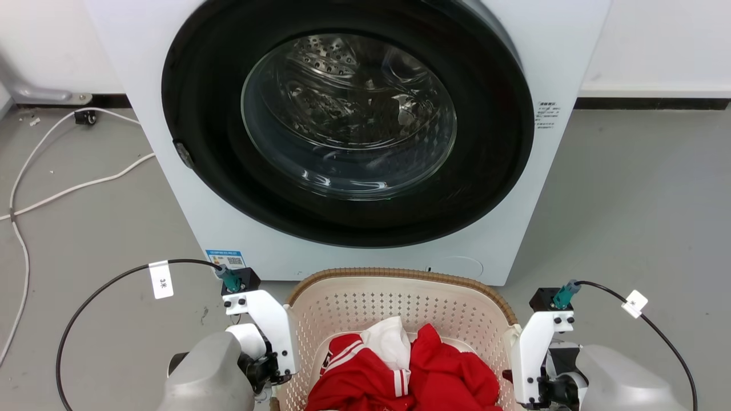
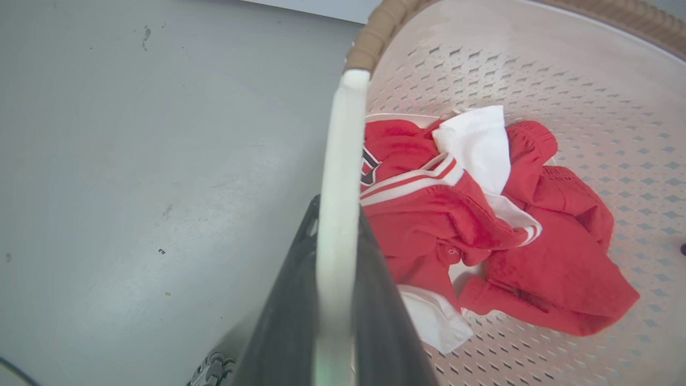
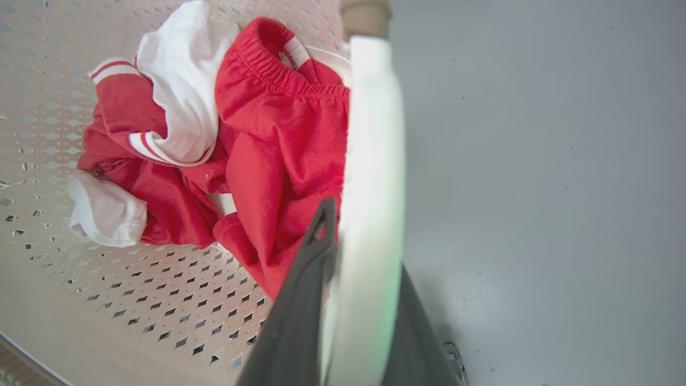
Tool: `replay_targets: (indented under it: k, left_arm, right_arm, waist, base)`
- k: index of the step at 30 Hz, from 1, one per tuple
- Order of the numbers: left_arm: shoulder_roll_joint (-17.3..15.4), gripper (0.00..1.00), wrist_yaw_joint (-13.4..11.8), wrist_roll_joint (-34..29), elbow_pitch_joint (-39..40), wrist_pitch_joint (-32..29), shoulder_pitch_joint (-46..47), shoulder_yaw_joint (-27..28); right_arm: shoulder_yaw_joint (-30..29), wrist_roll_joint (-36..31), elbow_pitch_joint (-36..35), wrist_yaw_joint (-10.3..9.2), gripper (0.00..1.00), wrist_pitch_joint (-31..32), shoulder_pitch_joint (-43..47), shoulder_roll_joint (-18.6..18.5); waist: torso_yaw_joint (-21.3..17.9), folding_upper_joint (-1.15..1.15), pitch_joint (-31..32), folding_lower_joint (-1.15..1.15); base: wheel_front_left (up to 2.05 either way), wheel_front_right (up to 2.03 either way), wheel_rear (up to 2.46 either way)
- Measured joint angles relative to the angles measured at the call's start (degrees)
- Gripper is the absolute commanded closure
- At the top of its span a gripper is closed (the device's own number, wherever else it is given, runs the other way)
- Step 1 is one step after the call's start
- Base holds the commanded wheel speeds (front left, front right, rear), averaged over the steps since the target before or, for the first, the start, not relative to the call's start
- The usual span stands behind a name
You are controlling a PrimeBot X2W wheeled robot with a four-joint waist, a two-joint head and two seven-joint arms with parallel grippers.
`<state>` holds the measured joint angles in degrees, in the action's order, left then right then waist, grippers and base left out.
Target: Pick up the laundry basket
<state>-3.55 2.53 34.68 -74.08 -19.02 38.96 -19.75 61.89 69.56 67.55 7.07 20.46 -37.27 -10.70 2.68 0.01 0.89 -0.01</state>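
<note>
The laundry basket [image 1: 365,308] is cream-white and perforated with a brown woven rim. It sits at the bottom centre of the head view, in front of the washing machine, with red and white clothes [image 1: 400,371] inside. My left gripper [image 2: 337,214] is shut on the basket's white left handle [image 2: 340,161], one dark finger on each side of it. My right gripper [image 3: 364,241] is shut the same way on the white right handle [image 3: 372,134]. In the head view the white wrist brackets [image 1: 265,325] [image 1: 534,348] press close to the basket's two sides and hide the fingers.
The white washing machine [image 1: 171,171] stands directly behind the basket, its round glass door [image 1: 348,114] closed. White cables [image 1: 57,194] trail over the grey floor at far left. Black camera cables [image 1: 91,302] [image 1: 662,337] loop out from each wrist. Bare grey floor [image 1: 628,217] lies to the right.
</note>
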Motion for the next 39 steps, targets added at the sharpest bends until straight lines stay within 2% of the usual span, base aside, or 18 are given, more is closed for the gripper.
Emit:
replay_targets:
  k: [16,39]
  left_arm:
    - [0.11,1.0,-0.04,0.97,0.02,-0.73,-1.12,-0.71]
    - [0.23,1.0,0.24,1.81,-0.03,1.86,-1.11,-2.05]
  right_arm:
    - [1.63,0.65,0.76,0.0,1.0,-0.82,0.44,0.46]
    - [3.71,1.51,1.75,0.0,1.0,-1.71,-0.21,0.9]
  waist:
    - [-0.21,0.0,1.0,0.01]
    - [-1.91,0.0,1.15,0.01]
  base:
    - [0.0,0.0,0.0]
    - [0.0,0.0,0.0]
